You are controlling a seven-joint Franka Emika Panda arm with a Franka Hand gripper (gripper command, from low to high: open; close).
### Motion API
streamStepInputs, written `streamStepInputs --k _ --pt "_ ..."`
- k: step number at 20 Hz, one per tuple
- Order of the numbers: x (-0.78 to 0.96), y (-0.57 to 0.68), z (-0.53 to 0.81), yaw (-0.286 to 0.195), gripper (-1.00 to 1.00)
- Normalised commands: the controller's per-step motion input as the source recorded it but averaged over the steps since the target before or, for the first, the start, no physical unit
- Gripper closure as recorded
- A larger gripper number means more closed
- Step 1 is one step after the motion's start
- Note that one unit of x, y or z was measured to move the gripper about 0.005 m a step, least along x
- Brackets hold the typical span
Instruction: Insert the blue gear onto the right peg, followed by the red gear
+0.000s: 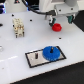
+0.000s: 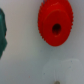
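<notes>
Baseplate [image 1: 36, 59] sits nearest the exterior camera, with the blue gear [image 1: 51, 53] already lying flat on it at the right peg's spot; the peg's dark tip shows through the gear's centre hole. A thin dark pin [image 1: 36, 54] stands free on the plate toward the exterior view's left.

That leaves the red gear [image 1: 57, 27]. It lies flat on the white table [image 1: 15, 55], well apart from the baseplate, with the gripper [image 1: 52, 23] hanging directly over it. In the wrist view the red gear [image 2: 55, 24] shows face-up, centre hole visible, no finger touching it.

Jaw state: open, the fingers stand well apart. The gear is round, so no preferred grasp axis; your move is essentially straight down.
</notes>
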Motion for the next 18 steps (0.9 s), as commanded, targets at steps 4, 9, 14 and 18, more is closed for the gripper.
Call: streamStepInputs --k 4,9,14,18 --pt "-0.21 -0.07 -0.31 0.0 -1.0" --pt "-0.16 -0.14 -0.23 0.0 -1.0" --pt "-0.3 -0.18 -0.21 0.0 1.0" --pt "-0.31 -0.11 -0.15 0.0 1.0"
